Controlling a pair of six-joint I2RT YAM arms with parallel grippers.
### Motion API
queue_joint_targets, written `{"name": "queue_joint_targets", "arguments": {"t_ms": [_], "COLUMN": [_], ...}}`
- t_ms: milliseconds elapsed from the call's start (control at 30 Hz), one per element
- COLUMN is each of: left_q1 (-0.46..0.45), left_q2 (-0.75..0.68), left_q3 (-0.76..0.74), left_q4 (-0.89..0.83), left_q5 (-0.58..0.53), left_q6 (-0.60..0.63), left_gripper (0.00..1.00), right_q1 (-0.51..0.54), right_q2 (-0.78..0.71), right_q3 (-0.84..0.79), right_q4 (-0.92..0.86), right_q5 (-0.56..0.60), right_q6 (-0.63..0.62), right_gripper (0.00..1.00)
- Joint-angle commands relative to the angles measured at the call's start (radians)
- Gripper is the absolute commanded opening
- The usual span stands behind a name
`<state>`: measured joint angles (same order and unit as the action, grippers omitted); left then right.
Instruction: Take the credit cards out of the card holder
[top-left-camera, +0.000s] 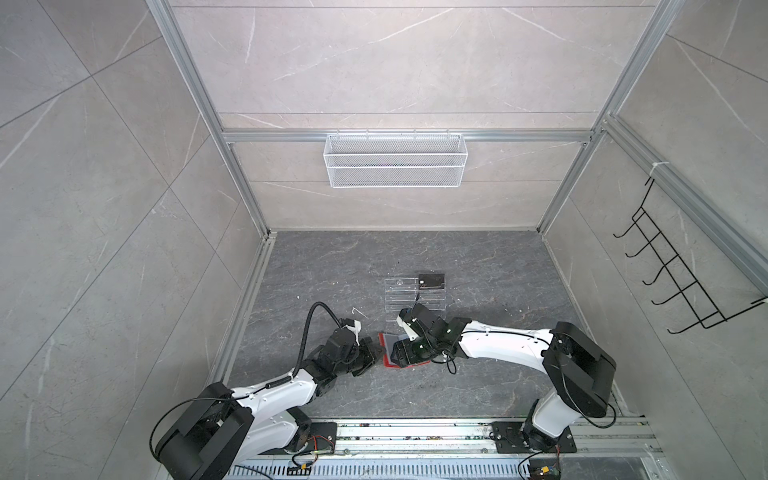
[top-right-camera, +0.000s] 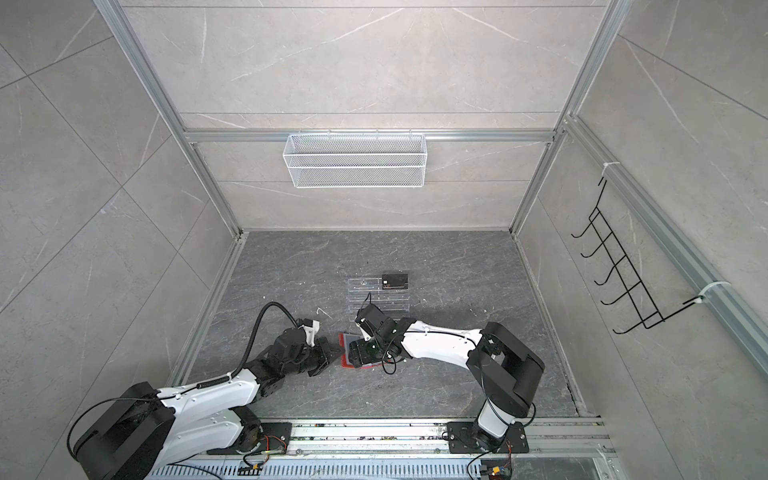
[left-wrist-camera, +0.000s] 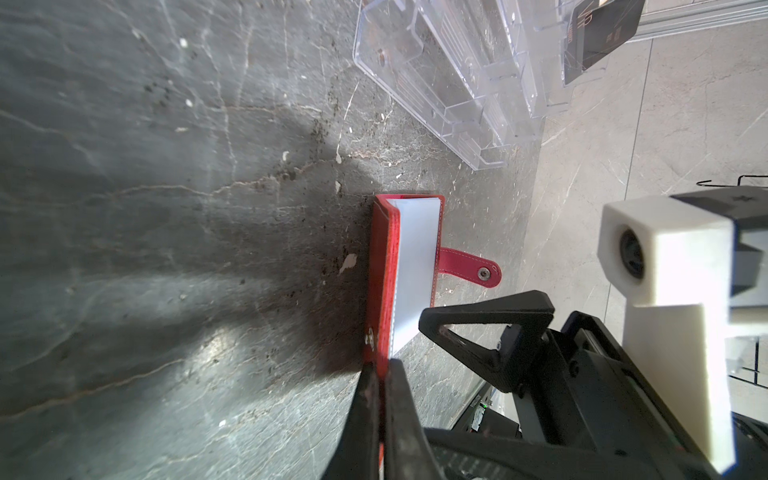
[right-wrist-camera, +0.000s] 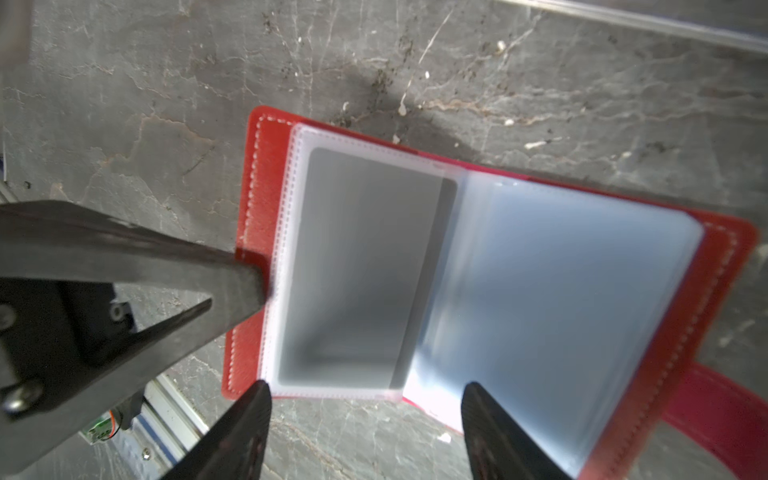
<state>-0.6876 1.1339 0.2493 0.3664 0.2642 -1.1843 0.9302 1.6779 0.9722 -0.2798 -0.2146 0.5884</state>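
The red card holder lies open like a booklet on the dark stone tabletop, near the middle and just this side of the clear acrylic rack. The left gripper has its jaws pressed together on the edge of the holder's left cover. To my eye that is an anchor: pinned this way, the light wallet should neither slide nor fold shut when something is tugged out of it. Its snap strap lies undone off to the right, which lets the pages spread. The right gripper hangs over those pages with its jaws standing apart and nothing between them. One tip is on either side of the end of a grey card tucked in the left page's clear sleeve, lined up, I'd say, to pinch it. The right page's sleeve looks empty. A black card with pale lettering stands at the rack's far right corner, well apart from the holder, so it looks already out and the grey card appears to be what is left.
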Motion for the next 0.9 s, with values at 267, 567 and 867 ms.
{"name": "queue_joint_targets", "arguments": {"t_ms": [267, 567, 867], "left_q1": [-0.005, -0.005, -0.004], "left_q2": [0.013, 0.014, 0.013], "left_q3": [0.039, 0.041, 0.028], "left_q4": [0.026, 0.025, 0.019], "left_q5": [0.013, 0.015, 0.012], "left_q6": [0.029, 0.032, 0.035], "left_gripper": [0.0, 0.0, 0.0], "right_q1": [0.0, -0.001, -0.01], "right_q2": [0.05, 0.089, 0.036], "right_q3": [0.052, 0.075, 0.065], "right_q4": [0.035, -0.003, -0.029], "right_q5": [-0.034, 0.0, 0.053], "right_q6": [0.009, 0.007, 0.004], "right_gripper": [0.74, 0.66, 0.62]}}
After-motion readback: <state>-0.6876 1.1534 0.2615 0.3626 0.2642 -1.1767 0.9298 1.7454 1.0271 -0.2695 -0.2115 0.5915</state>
